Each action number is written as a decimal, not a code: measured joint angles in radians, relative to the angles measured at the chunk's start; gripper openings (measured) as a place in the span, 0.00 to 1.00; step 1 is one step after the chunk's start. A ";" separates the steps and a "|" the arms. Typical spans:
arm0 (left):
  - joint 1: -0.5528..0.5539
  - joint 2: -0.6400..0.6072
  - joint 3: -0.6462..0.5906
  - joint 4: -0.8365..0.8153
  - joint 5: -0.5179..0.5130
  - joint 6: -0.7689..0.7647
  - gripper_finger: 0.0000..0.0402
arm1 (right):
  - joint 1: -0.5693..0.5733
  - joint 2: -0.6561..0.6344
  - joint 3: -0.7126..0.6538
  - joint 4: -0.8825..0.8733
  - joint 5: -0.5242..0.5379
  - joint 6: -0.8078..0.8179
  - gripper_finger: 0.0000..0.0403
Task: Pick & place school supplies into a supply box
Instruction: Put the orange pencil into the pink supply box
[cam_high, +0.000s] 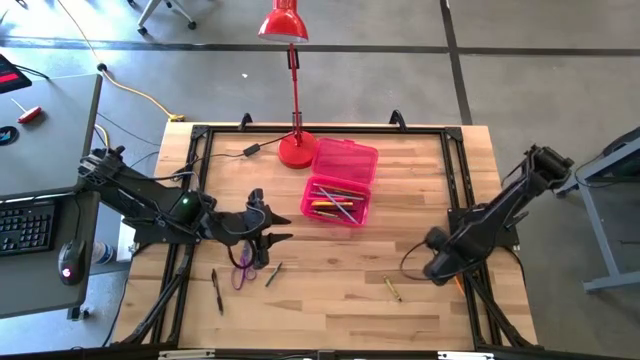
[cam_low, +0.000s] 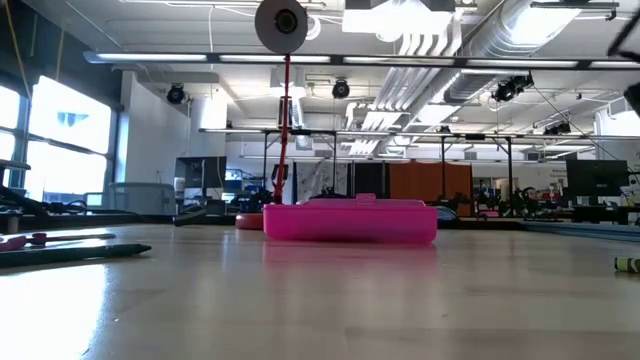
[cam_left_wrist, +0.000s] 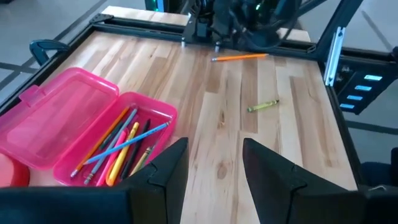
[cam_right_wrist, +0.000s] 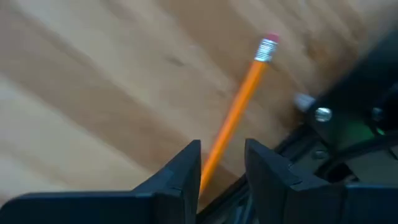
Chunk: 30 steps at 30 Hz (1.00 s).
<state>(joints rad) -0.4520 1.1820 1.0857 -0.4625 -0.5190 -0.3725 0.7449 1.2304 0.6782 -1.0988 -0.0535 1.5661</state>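
Observation:
The translucent pink supply box (cam_high: 340, 200) lies open on the table's middle, lid (cam_high: 346, 158) flat toward the far edge, with several pens and pencils inside (cam_left_wrist: 121, 146). My left gripper (cam_high: 268, 228) is open and empty left of the box, above the purple scissors (cam_high: 243, 272). My right gripper (cam_high: 437, 262) is open, low at the table's right edge. Its two fingers (cam_right_wrist: 186, 171) stand on either side of an orange pencil (cam_right_wrist: 239, 112), which lies flat on the wood with its eraser end (cam_right_wrist: 268, 45) pointing away. A black pen (cam_high: 217, 291), a green pencil (cam_high: 273, 274) and a green crayon (cam_high: 392, 288) lie on the table.
A red desk lamp (cam_high: 296, 148) stands just behind the box, its head (cam_high: 283, 22) beyond the far edge. A black frame rail (cam_high: 460, 200) runs along the table's edges, close to the right gripper (cam_right_wrist: 342, 124). Bare wood lies between the box and the crayon (cam_left_wrist: 263, 106).

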 joint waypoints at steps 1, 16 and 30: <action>0.000 0.000 0.000 0.006 0.000 0.000 0.46 | 0.001 0.000 -0.017 0.000 -0.005 0.012 0.25; 0.000 0.001 0.000 0.044 -0.011 0.000 0.46 | -0.007 -0.002 -0.219 0.219 0.042 0.034 0.25; 0.000 0.001 0.000 0.041 -0.013 0.010 0.46 | -0.039 0.002 -0.213 0.399 0.314 -0.071 0.02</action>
<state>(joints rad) -0.4522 1.1828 1.0859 -0.4218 -0.5323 -0.3630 0.7062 1.2320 0.4656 -0.6994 0.2604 1.4949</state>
